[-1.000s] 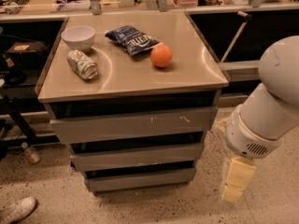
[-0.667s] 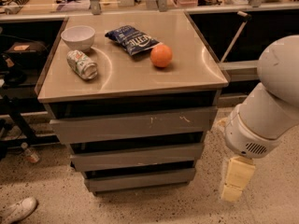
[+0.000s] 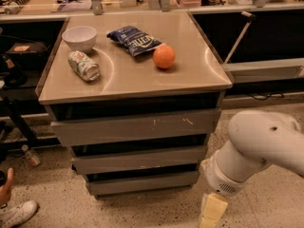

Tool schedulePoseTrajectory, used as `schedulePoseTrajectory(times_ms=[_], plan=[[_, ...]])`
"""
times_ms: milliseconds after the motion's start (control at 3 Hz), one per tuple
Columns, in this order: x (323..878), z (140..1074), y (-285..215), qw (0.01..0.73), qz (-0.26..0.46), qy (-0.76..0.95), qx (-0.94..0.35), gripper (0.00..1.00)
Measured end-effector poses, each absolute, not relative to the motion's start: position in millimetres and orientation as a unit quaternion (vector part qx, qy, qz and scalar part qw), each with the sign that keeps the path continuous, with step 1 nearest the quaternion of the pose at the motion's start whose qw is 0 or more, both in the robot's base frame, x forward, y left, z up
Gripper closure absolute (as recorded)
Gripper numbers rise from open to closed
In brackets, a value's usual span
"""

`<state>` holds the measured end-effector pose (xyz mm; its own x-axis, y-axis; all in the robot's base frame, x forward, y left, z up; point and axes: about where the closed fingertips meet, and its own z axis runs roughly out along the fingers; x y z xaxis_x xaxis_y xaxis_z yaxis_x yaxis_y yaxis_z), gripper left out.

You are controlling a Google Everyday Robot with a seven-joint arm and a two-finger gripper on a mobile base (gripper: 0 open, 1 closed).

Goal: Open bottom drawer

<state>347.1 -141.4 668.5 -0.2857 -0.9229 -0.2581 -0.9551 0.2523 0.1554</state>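
Since a moment ago our arm (image 3: 259, 148) has sunk to lower right; our pincer (image 3: 212, 213) hangs at the bottom edge, open or closed we cannot tell. Left of it, the bottom drawer (image 3: 142, 182) sits closed.

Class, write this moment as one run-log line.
bottom drawer: closed, not yet opened | gripper: low, just right of it

Robotics lab: cluttered workbenches (image 3: 270, 6), robot's gripper (image 3: 212, 212) low at right

Grey metal drawers (image 3: 137, 158): three
White round bowl (image 3: 79, 37): one
Blue snack bag (image 3: 135, 40): one
Orange round fruit (image 3: 164, 57): one
Tipped metal can (image 3: 83, 65): one
Pale gripper (image 3: 212, 213), bottom right: one
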Motion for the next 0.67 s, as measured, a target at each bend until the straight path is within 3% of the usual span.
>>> schedulePoseTrajectory(times_ms=[667], plan=[[382.3,537.4,-121.8,0.09,0.169,0.819,-0.541,0.0]])
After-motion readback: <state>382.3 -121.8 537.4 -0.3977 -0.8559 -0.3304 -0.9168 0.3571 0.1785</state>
